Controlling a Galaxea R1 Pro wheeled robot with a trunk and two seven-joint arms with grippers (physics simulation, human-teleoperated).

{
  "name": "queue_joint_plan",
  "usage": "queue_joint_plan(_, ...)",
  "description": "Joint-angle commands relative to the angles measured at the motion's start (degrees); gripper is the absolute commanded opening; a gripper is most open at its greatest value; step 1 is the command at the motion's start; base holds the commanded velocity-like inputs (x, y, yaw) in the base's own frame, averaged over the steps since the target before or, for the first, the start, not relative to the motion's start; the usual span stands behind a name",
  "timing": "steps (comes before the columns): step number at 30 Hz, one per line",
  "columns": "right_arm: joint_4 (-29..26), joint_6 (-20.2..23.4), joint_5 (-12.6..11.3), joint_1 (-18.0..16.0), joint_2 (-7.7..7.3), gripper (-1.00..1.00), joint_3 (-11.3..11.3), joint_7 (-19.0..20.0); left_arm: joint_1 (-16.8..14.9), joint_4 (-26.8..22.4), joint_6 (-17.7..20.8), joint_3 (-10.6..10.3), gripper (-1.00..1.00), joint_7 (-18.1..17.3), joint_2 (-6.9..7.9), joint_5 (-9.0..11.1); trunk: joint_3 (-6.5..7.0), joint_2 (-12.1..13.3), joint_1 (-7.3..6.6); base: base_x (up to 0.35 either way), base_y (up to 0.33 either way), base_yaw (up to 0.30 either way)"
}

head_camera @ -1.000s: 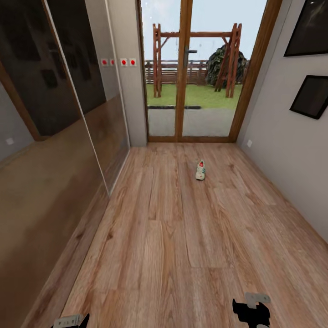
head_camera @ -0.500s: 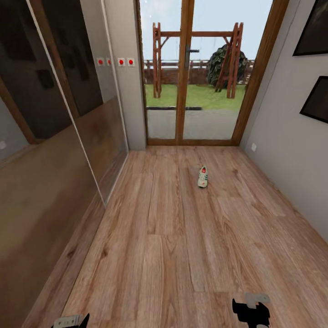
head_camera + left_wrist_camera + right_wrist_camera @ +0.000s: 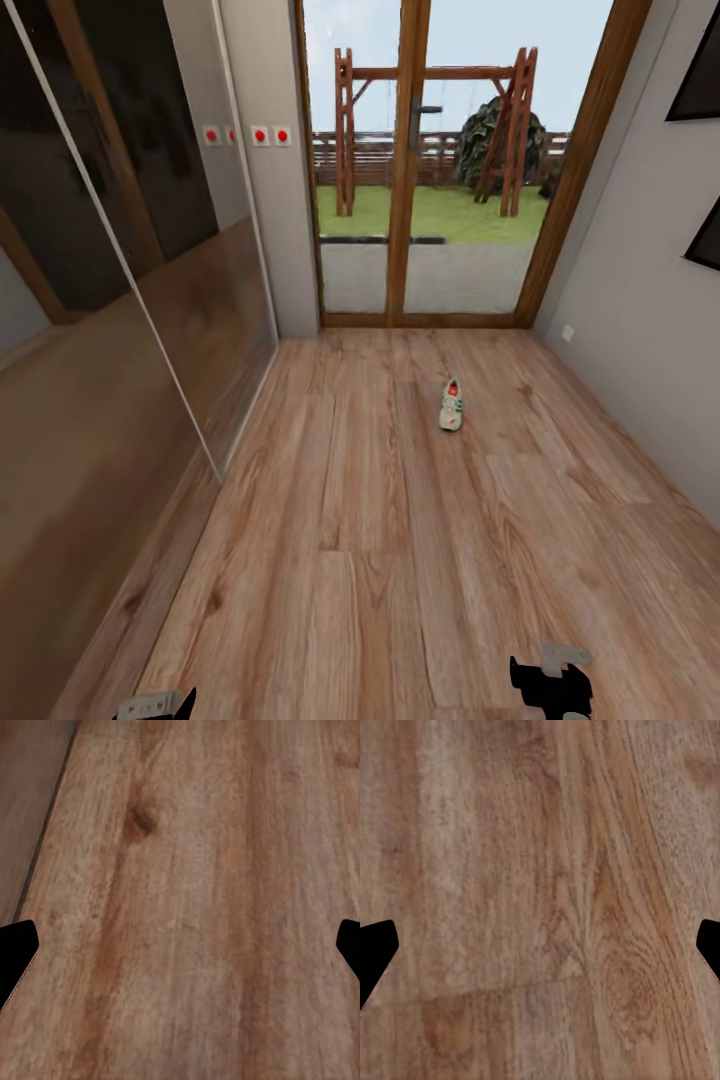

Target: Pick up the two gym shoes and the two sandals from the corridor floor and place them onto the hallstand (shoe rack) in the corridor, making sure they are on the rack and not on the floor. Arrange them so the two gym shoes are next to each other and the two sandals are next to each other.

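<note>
A single gym shoe [image 3: 451, 405] is seen lying on the corridor floor [image 3: 370, 520], far ahead of both grippers and slightly nearer the right gripper's side than the left's. The shoe is a cream-white low sneaker with a red-orange patch at its far end and faint green marks along its side; it is too small in the head view for laces to be made out. It is set lengthwise, pointing away from the robot toward a wood-framed glass door [image 3: 410, 160] at the end of the corridor, and it rests flat on its sole, well apart from either wall.

The floor is made of light brown wood-grain planks running away from the robot. Glossy dark sliding panels [image 3: 110, 260] are seen on the left gripper's side, and a pale grey wall [image 3: 640, 330] on the right gripper's side.

The right gripper [image 3: 551, 684] is seen at the near edge of the head view, black, held above bare planks. The left gripper [image 3: 160, 705] is barely glimpsed at that same edge. In each wrist view the two dark fingertips [image 3: 16, 952] [image 3: 375, 949] are set wide apart at opposite borders, with nothing but wood grain between them, so both grippers are spread and hold nothing.
</note>
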Motion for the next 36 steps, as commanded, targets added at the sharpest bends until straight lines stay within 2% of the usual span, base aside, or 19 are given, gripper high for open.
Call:
queue_joint_plan(1, 0.07, -0.15, 0.60, -0.04, 0.00, 1.00, -0.45, -0.18, -0.03, 0.06, 0.00, 0.22, 1.00, -0.61, -0.01, 0.51, -0.05, -0.02, 0.03, 0.339, 0.000, 0.000)
queue_joint_plan(36, 0.05, -0.16, 0.60, -0.04, 0.00, 1.00, -0.44, -0.18, -0.03, 0.06, -0.01, 0.22, 1.00, -0.59, -0.01, 0.51, -0.05, -0.02, 0.03, 0.339, 0.000, 0.000)
